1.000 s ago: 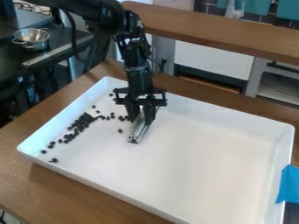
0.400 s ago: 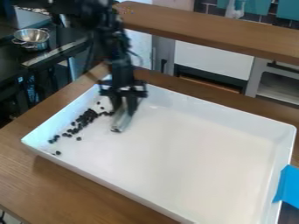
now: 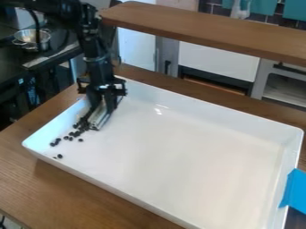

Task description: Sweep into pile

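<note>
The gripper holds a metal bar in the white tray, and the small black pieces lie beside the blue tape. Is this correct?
No: the camera view shows the small black pieces near the metal bar, at the opposite end of the white tray from the blue tape. The gripper does hold the bar.

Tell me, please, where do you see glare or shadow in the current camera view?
In the camera view, small bright glints near the foot of the tray's far wall; a soft shadow on the table along its near side; highlights on the metal bowl.
</note>
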You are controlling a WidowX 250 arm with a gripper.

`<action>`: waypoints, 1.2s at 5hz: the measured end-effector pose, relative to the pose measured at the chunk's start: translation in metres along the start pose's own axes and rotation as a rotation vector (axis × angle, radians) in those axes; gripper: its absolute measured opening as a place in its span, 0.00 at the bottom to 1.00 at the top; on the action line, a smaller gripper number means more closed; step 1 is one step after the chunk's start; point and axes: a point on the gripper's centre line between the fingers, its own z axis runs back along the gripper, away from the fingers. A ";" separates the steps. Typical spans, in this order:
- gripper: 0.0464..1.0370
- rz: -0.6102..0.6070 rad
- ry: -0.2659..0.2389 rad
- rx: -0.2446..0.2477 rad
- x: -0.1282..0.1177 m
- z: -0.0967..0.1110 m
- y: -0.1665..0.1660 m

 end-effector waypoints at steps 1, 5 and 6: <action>0.33 -0.014 -0.004 -0.022 -0.009 0.000 0.001; 0.33 -0.003 0.133 -0.205 -0.060 0.034 -0.153; 0.33 -0.036 0.146 -0.183 -0.075 0.030 -0.199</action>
